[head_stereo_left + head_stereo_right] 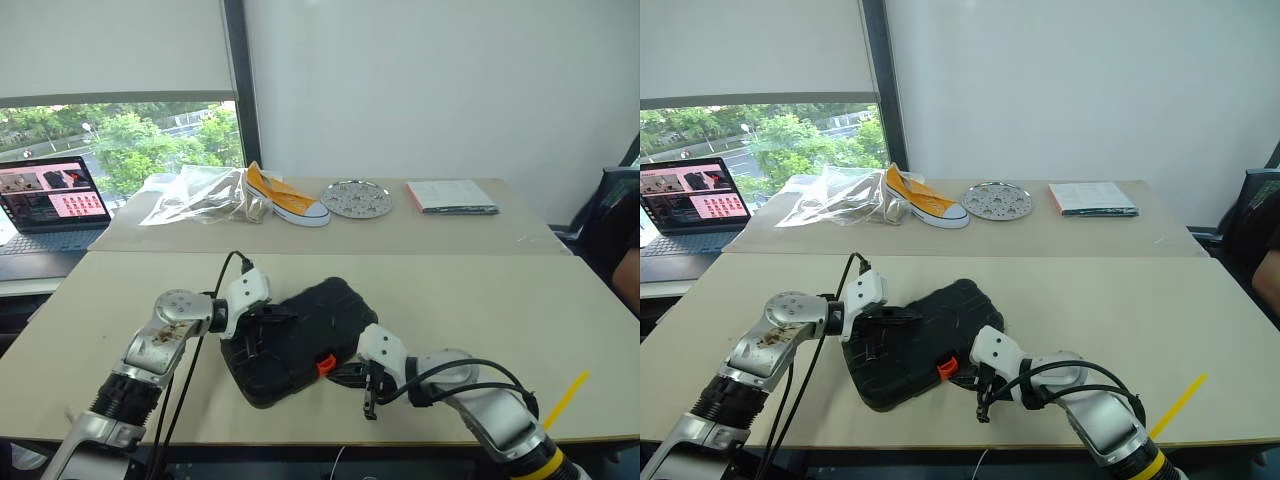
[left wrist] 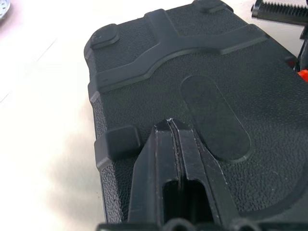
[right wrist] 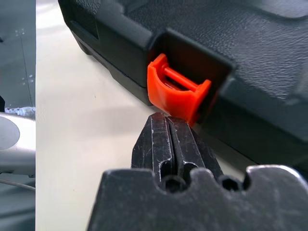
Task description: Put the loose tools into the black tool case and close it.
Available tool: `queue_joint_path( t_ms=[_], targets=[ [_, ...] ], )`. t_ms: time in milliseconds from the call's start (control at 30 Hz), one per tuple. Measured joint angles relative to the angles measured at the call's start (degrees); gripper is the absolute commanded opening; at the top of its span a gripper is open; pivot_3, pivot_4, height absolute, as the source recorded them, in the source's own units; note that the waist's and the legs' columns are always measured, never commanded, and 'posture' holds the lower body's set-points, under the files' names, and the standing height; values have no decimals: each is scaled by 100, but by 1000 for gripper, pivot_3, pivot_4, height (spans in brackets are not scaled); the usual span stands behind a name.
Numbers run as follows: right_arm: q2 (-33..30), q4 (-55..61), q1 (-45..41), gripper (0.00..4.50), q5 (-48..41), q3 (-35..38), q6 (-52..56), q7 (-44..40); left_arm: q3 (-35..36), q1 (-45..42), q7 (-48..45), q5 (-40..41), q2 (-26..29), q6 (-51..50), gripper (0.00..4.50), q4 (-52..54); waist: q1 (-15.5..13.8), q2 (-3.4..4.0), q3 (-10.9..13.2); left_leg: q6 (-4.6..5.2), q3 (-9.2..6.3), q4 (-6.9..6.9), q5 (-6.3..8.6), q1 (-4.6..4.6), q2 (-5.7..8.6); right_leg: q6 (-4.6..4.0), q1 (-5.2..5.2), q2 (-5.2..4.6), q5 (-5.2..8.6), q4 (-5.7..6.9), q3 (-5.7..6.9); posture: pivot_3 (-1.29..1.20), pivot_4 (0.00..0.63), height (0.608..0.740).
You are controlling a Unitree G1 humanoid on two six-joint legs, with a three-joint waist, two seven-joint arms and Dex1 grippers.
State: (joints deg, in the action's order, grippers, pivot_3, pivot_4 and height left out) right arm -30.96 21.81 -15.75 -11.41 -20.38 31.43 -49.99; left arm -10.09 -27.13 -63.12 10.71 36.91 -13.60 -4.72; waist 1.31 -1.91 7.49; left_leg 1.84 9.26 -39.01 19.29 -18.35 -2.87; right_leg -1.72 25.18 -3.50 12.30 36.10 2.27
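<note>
Lid down on the black tool case (image 1: pixel 295 340), lying flat near the front edge of the counter (image 1: pixel 480 300), textured shell up, no loose tools visible around it; packing judged done, closing step in hand; left gripper (image 2: pixel 172 126) shut, fingers pressed together, tips resting on the lid near a moulded corner foot, apparently holding the shell down; right gripper (image 3: pixel 169 122) likewise shut on nothing, tips just below the orange latch (image 3: pixel 177 92), touching or a hair apart, cannot tell which; latch standing proud of its recess on the front wall, looking swung out rather than snapped home, so case likely closed but not yet fastened; next move judged: push the latch up and inward with the closed right tips until seated flush, left keeping weight on the lid so both halves meet and the case does not skid; risk of tips slipping off the small smooth tab, or of nudging the whole case along the counter instead of clicking it.
</note>
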Motion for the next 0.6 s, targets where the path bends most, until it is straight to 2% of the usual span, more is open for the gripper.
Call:
queue_joint_path(
  t_ms=[200,300,400,467,500,567,600],
  targets=[
    [114,160,-110,39,-159,353,-157,43,170,187,38,45,-93,368,0,-132,28,21,-12,-31,-7,27,-19,9,-5,-8,0,8,5,3,5,0,150,740],
    [-50,397,296,39,-369,696,-381,-65,594,543,31,494,-280,629,0,-85,-42,31,-15,-21,-9,31,-13,8,-5,-14,20,5,9,-7,11,0,150,740],
    [-501,509,1011,769,-717,1439,-603,-324,1240,1034,-94,1039,-107,733,682,115,-23,28,-12,-59,1,27,-33,-5,-1,-43,44,6,-5,-5,5,0,150,740],
    [-732,495,1401,1416,-915,1976,-896,-532,1671,1583,-204,1235,393,683,1360,176,29,27,-6,-65,6,38,-25,-9,-2,-45,67,12,0,-9,6,0,150,740],
    [-836,428,1581,1723,-917,2200,-1118,-618,1963,1857,-259,1308,502,755,1627,252,38,23,-4,-65,6,46,-24,-12,0,-42,73,9,8,-8,6,0,150,740],
    [-939,230,1727,2548,-915,2521,-1496,-726,2354,2254,-354,1385,764,951,2501,260,38,23,1,-66,12,55,-21,-9,2,-39,78,8,18,-8,10,0,150,740],
    [-945,102,1759,2783,-915,2650,-1746,-785,2529,2499,-396,1391,851,1071,2718,245,21,25,4,-65,14,60,-21,-10,6,-37,80,6,20,-9,10,0,150,740]
  ],
)
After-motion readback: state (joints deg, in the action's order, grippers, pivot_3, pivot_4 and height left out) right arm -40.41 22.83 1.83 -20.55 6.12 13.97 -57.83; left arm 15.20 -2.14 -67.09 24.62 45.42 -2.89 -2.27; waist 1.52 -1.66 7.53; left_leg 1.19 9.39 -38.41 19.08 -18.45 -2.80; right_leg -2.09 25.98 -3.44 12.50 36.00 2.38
